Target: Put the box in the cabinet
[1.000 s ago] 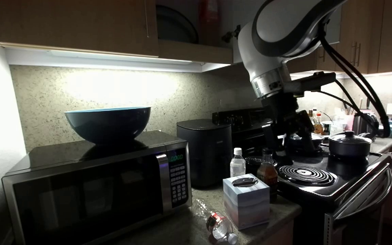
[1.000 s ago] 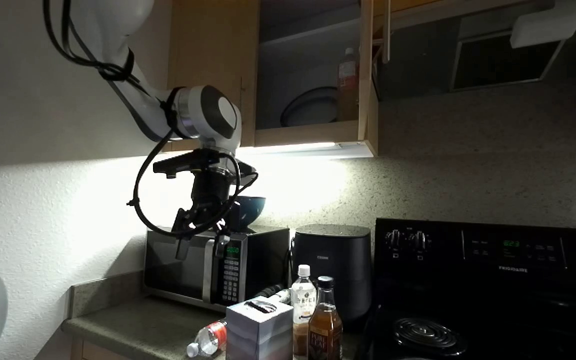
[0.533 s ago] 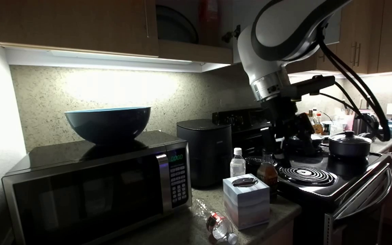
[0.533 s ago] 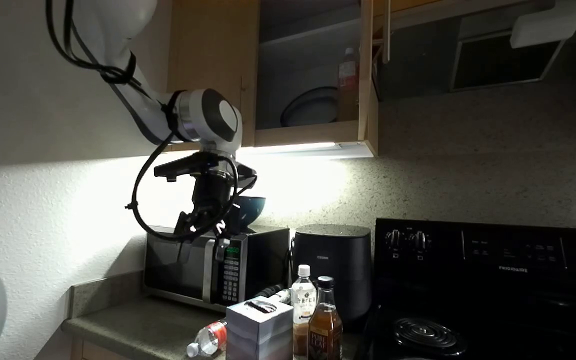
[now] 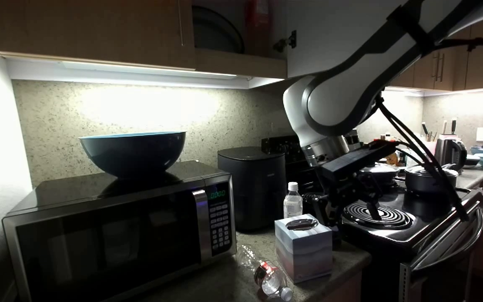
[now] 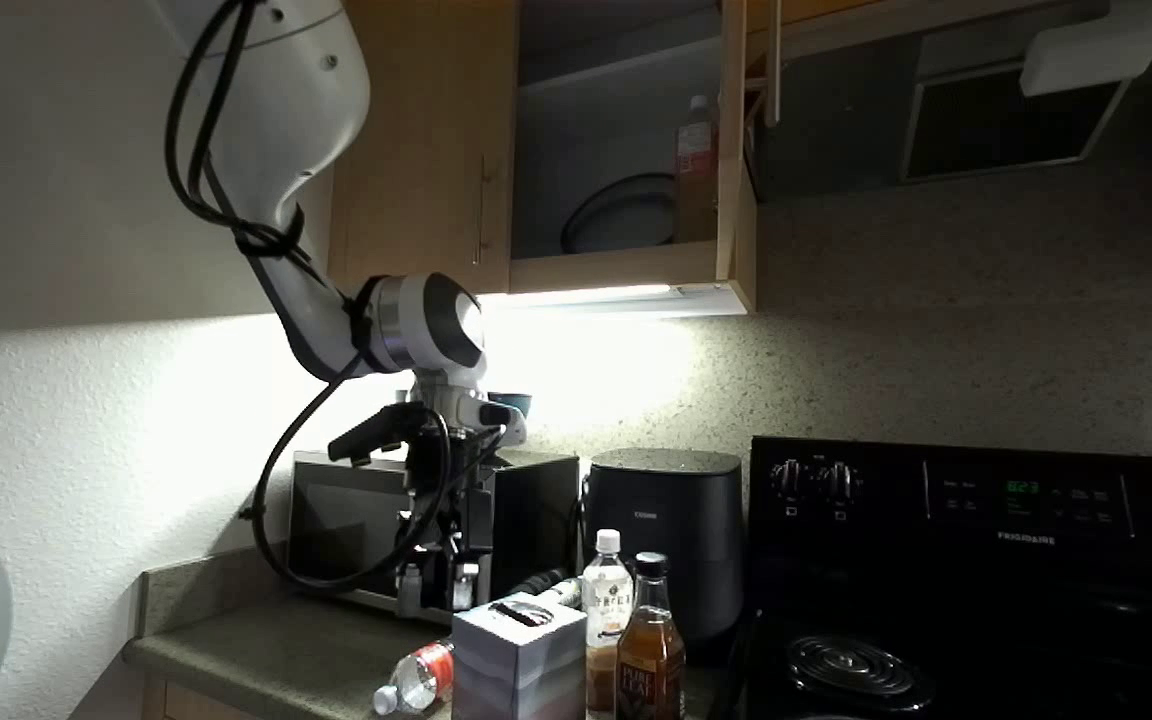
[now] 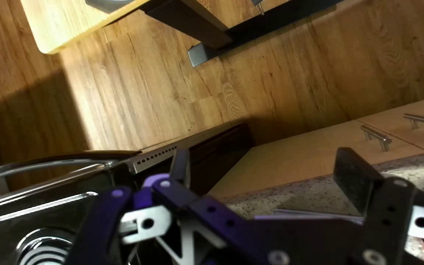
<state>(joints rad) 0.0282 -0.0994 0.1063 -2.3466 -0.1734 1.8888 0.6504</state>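
Note:
The box is a small pale grey-white tissue carton, upright on the counter in both exterior views (image 5: 313, 256) (image 6: 486, 660). The wooden upper cabinet shows in both exterior views (image 5: 94, 33) (image 6: 426, 120); one section stands open, with a round dark-rimmed plate and a red-labelled bottle inside. My gripper (image 5: 347, 212) is open and empty, pointing down, beside the box and a little above its top level. It also shows in an exterior view (image 6: 437, 588) and in the wrist view (image 7: 267, 171). A thin pale edge shows between the fingers there; I cannot tell whether it is the box.
A clear bottle (image 5: 265, 272) lies beside the box. A white-capped bottle (image 5: 293, 204) and a brown tea bottle (image 6: 650, 640) stand close to it. A microwave (image 5: 107, 239) with a blue bowl (image 5: 134, 153), a black appliance (image 5: 252, 191) and the stove (image 5: 417, 218) surround them.
My arm has come down and the gripper has dropped beside the box, now in front of the tea bottle in an exterior view. The gripper stays open. The box has not moved.

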